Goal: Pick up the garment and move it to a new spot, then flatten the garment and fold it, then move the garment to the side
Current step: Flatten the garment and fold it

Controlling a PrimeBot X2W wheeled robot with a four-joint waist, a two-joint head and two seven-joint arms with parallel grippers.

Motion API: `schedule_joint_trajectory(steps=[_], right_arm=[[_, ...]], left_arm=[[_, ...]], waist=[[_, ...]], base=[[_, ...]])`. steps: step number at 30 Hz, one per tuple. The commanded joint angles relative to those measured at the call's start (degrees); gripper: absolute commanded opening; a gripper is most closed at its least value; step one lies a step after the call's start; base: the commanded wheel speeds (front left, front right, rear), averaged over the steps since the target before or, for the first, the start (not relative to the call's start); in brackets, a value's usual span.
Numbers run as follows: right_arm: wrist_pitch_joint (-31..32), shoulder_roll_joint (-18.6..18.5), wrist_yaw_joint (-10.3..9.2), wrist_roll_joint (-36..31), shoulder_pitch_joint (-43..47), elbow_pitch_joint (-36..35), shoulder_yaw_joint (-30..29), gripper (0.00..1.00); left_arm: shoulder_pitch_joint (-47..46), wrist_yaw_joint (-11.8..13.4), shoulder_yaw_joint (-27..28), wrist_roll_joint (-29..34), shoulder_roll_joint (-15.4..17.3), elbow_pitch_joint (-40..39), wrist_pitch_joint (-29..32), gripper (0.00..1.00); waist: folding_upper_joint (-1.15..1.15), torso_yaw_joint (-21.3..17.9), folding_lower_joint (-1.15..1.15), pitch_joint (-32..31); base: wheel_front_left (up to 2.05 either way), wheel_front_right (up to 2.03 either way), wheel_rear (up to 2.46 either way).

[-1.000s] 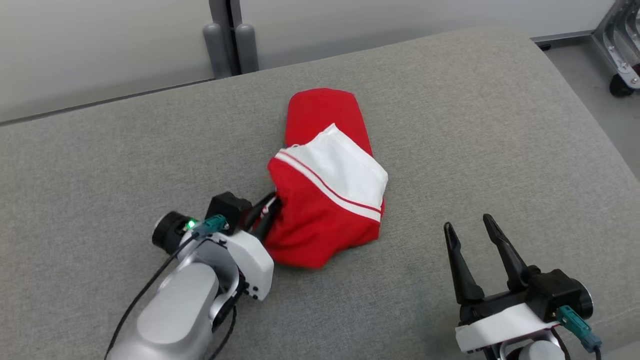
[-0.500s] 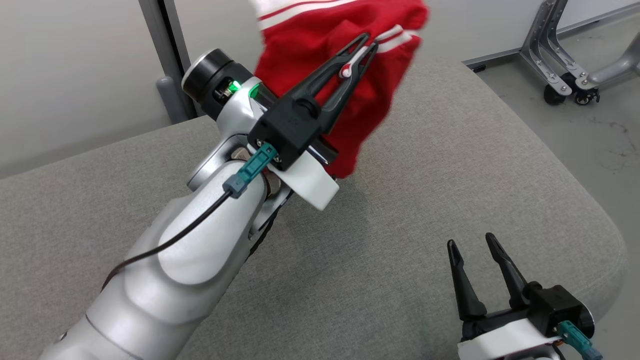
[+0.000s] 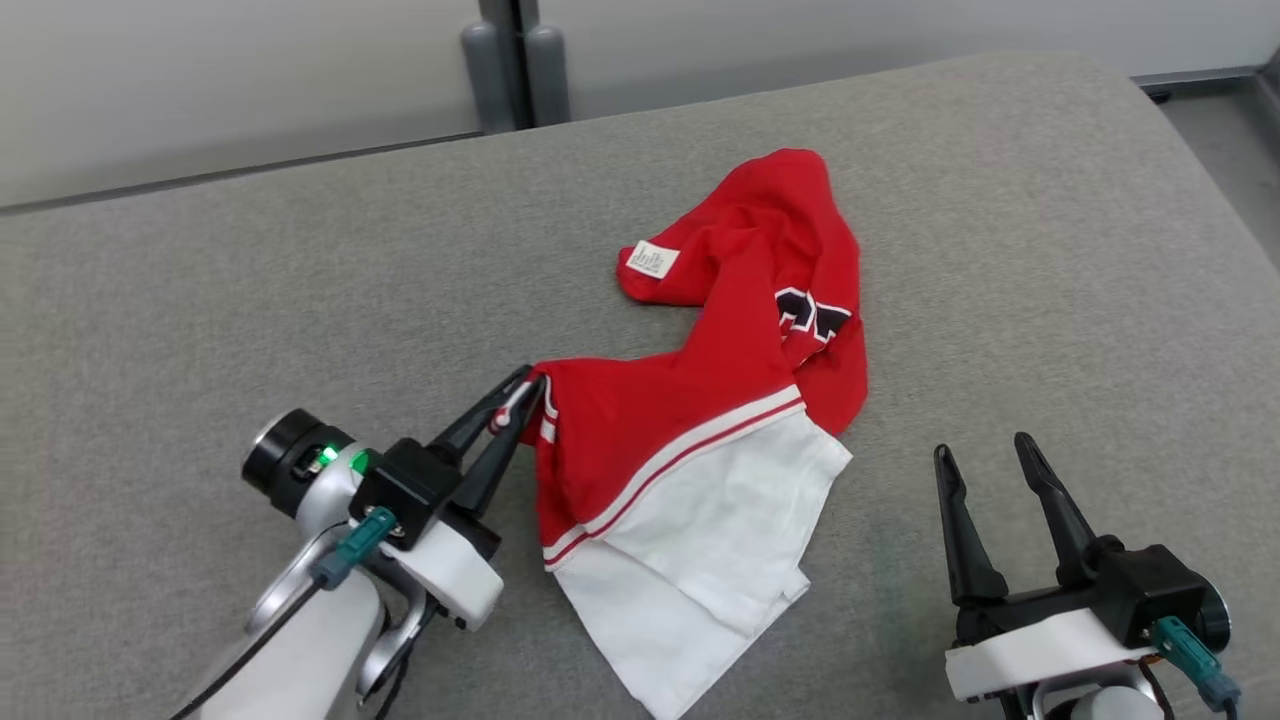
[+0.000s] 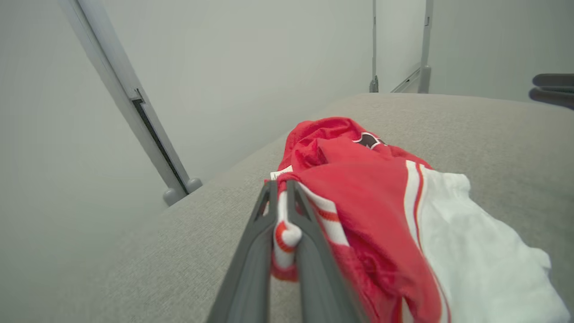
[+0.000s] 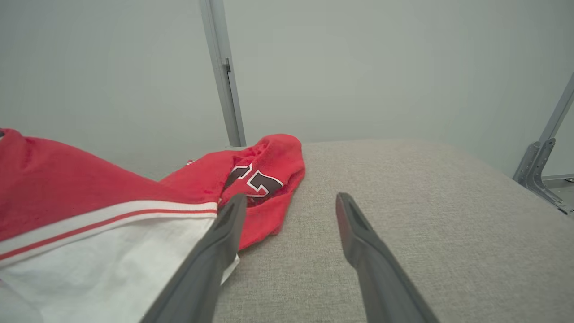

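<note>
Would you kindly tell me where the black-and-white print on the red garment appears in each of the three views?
Head view: the print sits right of centre, on the garment's upper right fold.
Left wrist view: just up and right of centre, at the garment's far end.
Right wrist view: left of centre, on the far red fold.
Shared landmark: the garment's white panel.

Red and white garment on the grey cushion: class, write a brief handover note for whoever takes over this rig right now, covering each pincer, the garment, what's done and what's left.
Left pincer: shut on a striped edge of the red and white fabric garment.
Right pincer: open, empty, beside the garment and apart from it.
Garment: lies rumpled on the grey fabric cushion, white part nearest the robot.
Done: garment gripped and down on the cushion.
Left: flatten, fold, move aside.
</note>
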Motion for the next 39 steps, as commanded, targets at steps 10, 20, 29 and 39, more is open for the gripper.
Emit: schedule_joint_trajectory(steps=[10,20,29,39], right_arm=[[-0.04,-0.14,-0.02,-1.39,-1.69,0.54,0.49,1.0],[-0.05,-0.11,-0.02,-1.26,-0.24,0.33,-0.11,1.0],[-0.05,-0.12,-0.02,-1.49,-0.99,0.8,0.32,1.0],[-0.05,-0.12,-0.02,-1.56,-0.77,0.76,0.08,1.0]], left_arm=[[1.53,3.15,12.56,0.09,-2.73,3.85,-0.02,1.0],[13.71,-0.07,17.8,-5.54,-9.19,9.02,0.04,1.0],[9.32,-1.62,15.36,-7.99,-11.62,17.28,1.57,1.0],[6.18,-1.56,15.33,-9.04,-11.76,22.46,1.81,0.43]], waist=[[0.0,6.93,0.0,1.94],[0.0,8.14,0.0,1.57],[0.0,8.03,0.0,1.43],[0.0,6.6,0.0,1.45]], base=[[0.0,0.0,0.0],[0.0,0.0,0.0],[0.0,0.0,0.0],[0.0,0.0,0.0]])
